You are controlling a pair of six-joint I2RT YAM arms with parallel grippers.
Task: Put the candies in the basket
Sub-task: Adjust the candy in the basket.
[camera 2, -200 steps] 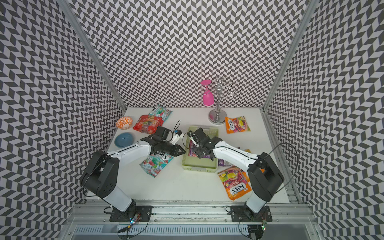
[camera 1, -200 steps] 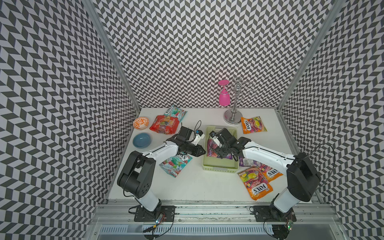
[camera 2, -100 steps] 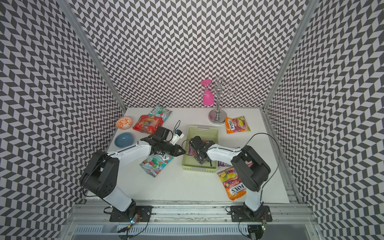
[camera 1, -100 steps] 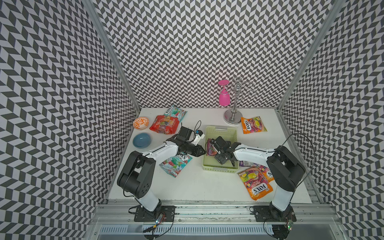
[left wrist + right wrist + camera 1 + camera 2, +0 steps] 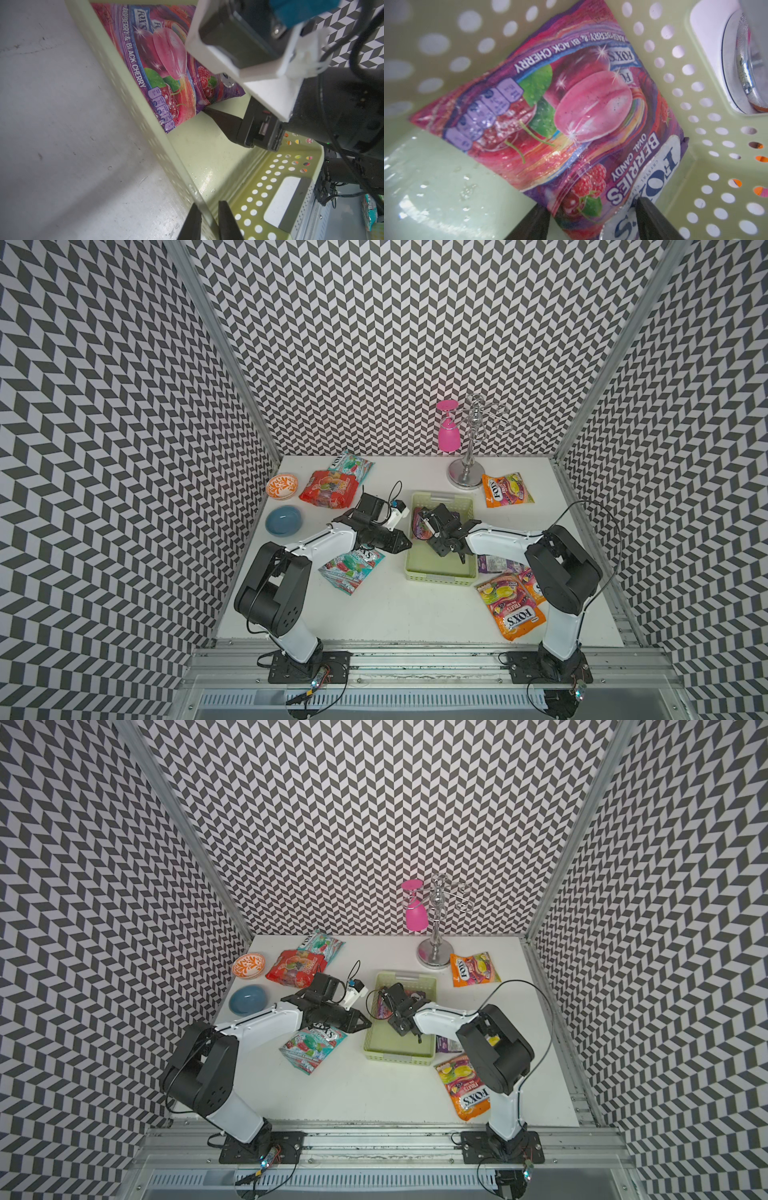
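Observation:
The pale green basket [image 5: 440, 574] [image 5: 397, 1056] sits mid-table. A purple candy bag [image 5: 419, 526] [image 5: 166, 62] [image 5: 571, 114] stands tilted inside it, leaning on the left wall. My right gripper [image 5: 424, 533] [image 5: 590, 202] is down in the basket, open, its fingers flanking the bag's near corner. My left gripper [image 5: 406, 545] [image 5: 207, 204] is shut on the basket's left rim [image 5: 145, 128]. Other candies lie outside: a teal bag [image 5: 351, 568] under the left arm, a red bag [image 5: 328, 489], a teal bag [image 5: 351, 464] behind it, and orange bags [image 5: 505, 489] [image 5: 509, 605].
An orange patterned bowl [image 5: 282, 486] and a blue bowl [image 5: 284, 520] stand at the left edge. A chrome stand [image 5: 467, 472] with a pink glass [image 5: 449, 435] rises behind the basket. Another purple bag [image 5: 492, 562] lies beside the basket's right wall.
The right arm folded back with its elbow raised, and its gripper dropped lower into the basket, its jaws narrowing slightly. The left arm stayed at the rim.

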